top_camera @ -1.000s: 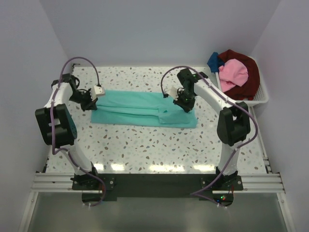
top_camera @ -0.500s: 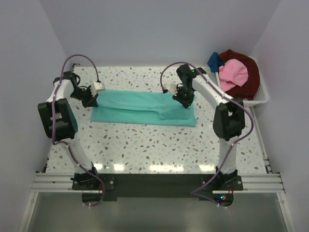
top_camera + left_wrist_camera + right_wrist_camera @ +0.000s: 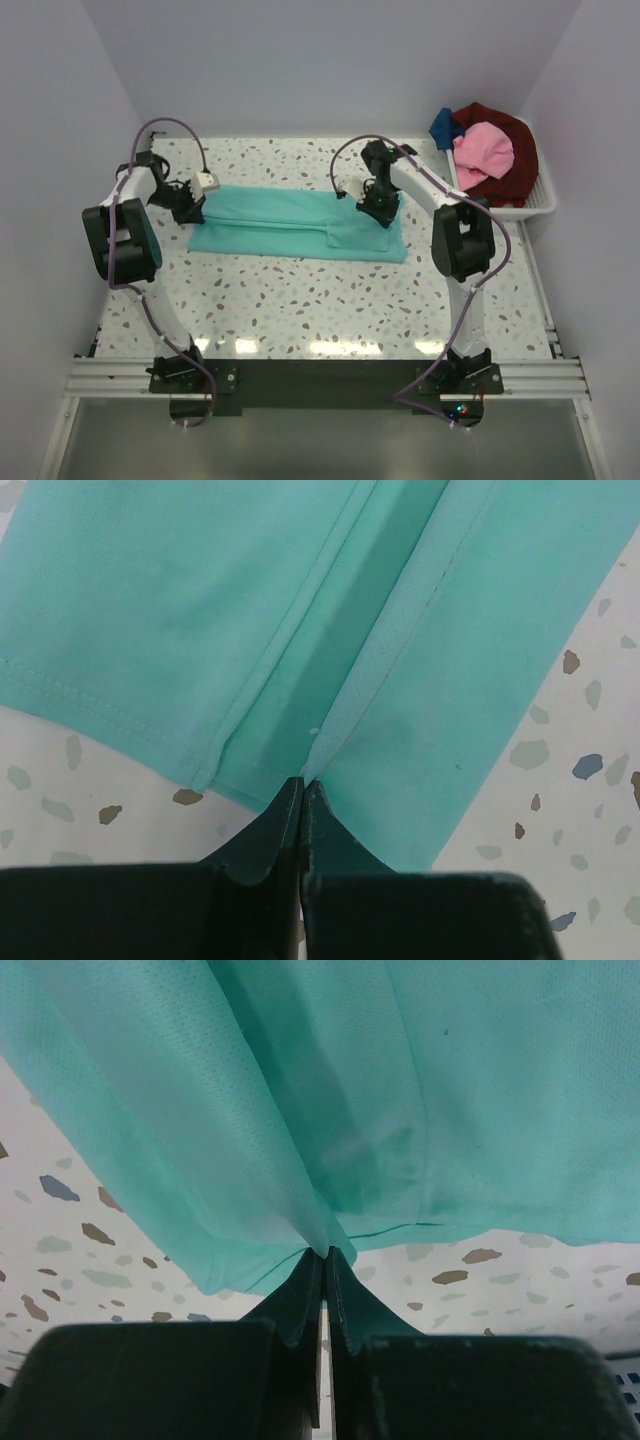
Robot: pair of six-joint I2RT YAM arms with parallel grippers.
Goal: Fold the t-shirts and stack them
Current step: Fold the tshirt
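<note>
Teal shirt point(image 3: 290, 225): lay on the counter point(image 3: 300, 300) as a long strip folded lengthwise, stretched between the two arms.
Left gripper point(image 3: 303, 785): was fully closed, its tips pinching a folded edge at the strip's left end.
Right gripper point(image 3: 325, 1255): was fully closed on a layer of cloth near the right end, and the fabric rose in a drape to its tips.
Other shirts: pink shirt point(image 3: 483, 150), red shirt point(image 3: 515, 165) and blue shirt point(image 3: 441, 127) sat heaped in the basket point(image 3: 540, 205) at the far right, not yet folded.
Step in hand: probably carrying the pinched edge across for the next lengthwise fold.
Doing it well: both grippers should travel at one pace and height, with the cloth taut between them so the edge lands straight. They should stay low enough that the bottom layer is not dragged, and release only once the edge lay flat.
Change over the last second: both grippers had shifted a little toward the far wall and the elbows had swung inward. The pinches held, and the shirt barely moved.
</note>
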